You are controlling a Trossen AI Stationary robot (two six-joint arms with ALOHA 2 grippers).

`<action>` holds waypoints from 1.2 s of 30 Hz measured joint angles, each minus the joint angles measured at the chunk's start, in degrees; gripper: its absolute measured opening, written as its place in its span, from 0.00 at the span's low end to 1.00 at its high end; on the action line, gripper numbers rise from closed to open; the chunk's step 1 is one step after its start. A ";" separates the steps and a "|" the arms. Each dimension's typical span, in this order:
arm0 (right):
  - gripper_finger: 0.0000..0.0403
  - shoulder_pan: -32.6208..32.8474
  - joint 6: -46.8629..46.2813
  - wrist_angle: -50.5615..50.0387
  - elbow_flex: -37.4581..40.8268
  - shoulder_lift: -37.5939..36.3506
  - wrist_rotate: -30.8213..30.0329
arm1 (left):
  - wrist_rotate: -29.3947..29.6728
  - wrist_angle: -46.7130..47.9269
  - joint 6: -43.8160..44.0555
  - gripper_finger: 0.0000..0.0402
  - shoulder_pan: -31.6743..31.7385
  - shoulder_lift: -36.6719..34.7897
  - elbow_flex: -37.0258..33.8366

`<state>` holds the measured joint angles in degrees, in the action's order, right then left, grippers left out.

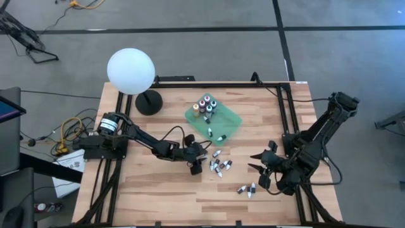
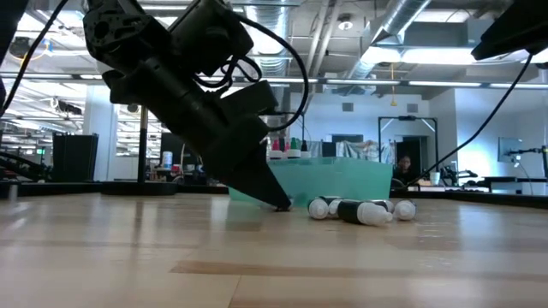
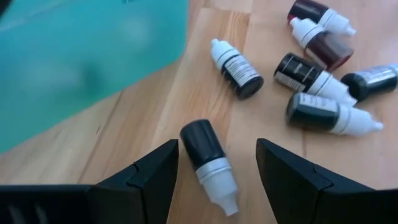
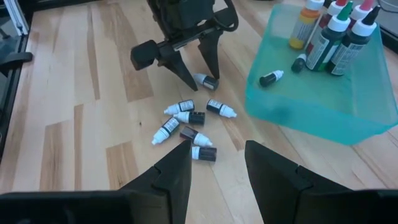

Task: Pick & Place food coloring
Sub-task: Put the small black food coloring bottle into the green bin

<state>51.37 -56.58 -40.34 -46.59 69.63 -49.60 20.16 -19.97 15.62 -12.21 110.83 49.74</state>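
Note:
Small food coloring bottles lie loose on the wooden table in a cluster [image 1: 219, 166] [image 4: 186, 124] [image 2: 360, 210]. Several more stand upright in the green tray [image 1: 229, 119] [image 4: 311, 102], and two lie on its floor [image 4: 272, 77]. My left gripper [image 1: 197, 166] [image 3: 217, 149] is open and low at the table. Its fingers stand on either side of a dark, white-capped bottle [image 3: 206, 155] [image 4: 204, 79] lying on its side, with gaps showing on both sides. My right gripper [image 1: 262, 170] [image 4: 217, 168] is open above the table's right part, near a few more bottles [image 1: 247, 189].
A white globe lamp [image 1: 131, 71] on a black base [image 1: 149, 101] stands at the table's far left. The tray sits just beyond the left gripper. Black frame rails [image 1: 283, 114] run along the table's right side. Bare wood [image 1: 158, 190] lies toward the near edge.

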 joint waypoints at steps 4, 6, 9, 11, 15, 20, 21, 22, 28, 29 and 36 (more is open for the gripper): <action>0.36 0.00 0.00 0.02 0.00 0.00 0.00 | 0.71 1.10 -0.02 0.51 0.00 0.00 0.00; 0.36 0.00 0.00 0.04 0.00 0.00 0.01 | 1.03 1.69 -0.01 0.47 0.00 0.00 0.00; 0.36 0.00 0.00 0.04 0.00 0.00 0.02 | 1.14 1.85 -0.29 0.42 0.00 0.00 0.00; 0.36 0.00 0.00 0.04 0.00 0.00 0.02 | 1.21 1.97 -0.50 0.38 -0.01 0.00 0.00; 0.36 0.00 0.00 0.07 0.00 0.00 0.04 | 1.46 2.04 -1.03 0.32 -0.04 0.00 0.00; 0.36 0.00 -0.02 0.07 0.00 0.00 0.04 | 2.28 2.17 -1.54 0.27 -0.04 0.00 0.00; 0.36 0.00 -0.02 0.07 0.00 0.00 0.03 | 2.63 2.21 -1.70 0.26 -0.02 0.00 0.00; 0.36 0.00 -0.02 0.07 0.00 0.08 0.03 | 2.97 2.25 -1.75 0.25 0.00 0.00 0.00; 0.36 -0.02 -0.02 0.01 0.00 2.39 0.22 | 3.22 2.25 -1.92 0.21 0.00 0.00 0.00; 0.36 -0.02 0.00 -0.03 0.00 2.80 0.26 | 3.22 2.23 -2.08 0.21 0.00 0.00 0.00; 0.36 -0.09 0.00 -0.15 0.00 2.82 0.78 | 3.22 2.07 -2.38 0.20 0.00 0.00 0.00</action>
<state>51.29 -56.58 -40.49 -46.59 72.44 -48.82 23.38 -17.90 13.23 -12.21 110.83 49.74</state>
